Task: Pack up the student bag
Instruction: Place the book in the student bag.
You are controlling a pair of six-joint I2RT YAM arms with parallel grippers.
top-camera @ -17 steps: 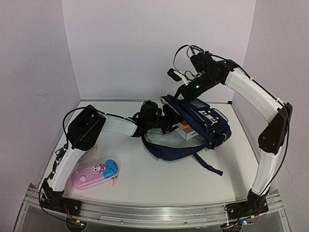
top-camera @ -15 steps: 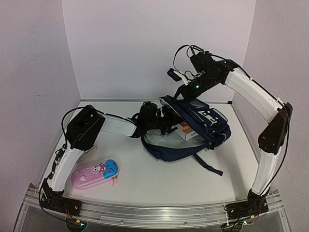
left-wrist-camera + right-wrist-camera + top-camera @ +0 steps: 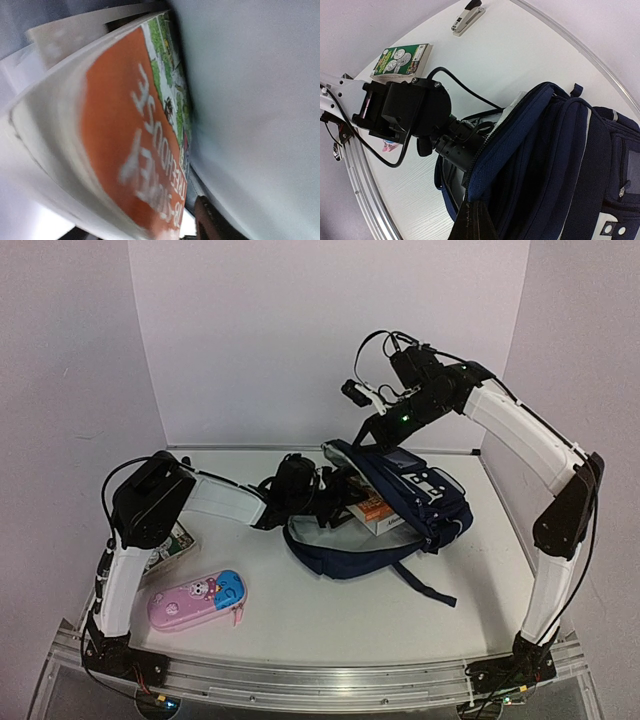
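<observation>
Since 0.5 s ago the left arm's elbow has swung out toward the left wall and the student bag has slid a bit left w/ it; a green book, hidden before, now shows on the table beside that arm. We log the bag lying on its side mid-table, right of centre, mouth facing left, straps trailing toward the near edge. Right gripper sits at the bag's upper rim, fingers pressed together on the fabric by the zip, flap held up; right wrist cam shows the same pinch at frame bottom. Left gripper reaches into the bag mouth, tips hidden by fabric. Left wrist cam: orange book, white lettering, blurred, v. close, one dark fingertip below it; we cannot tell if those fingers are spread or clamped. Pink-and-blue pencil case lies front-left, well apart from the bag. Stapler lies near the table edge beyond the green book.
</observation>
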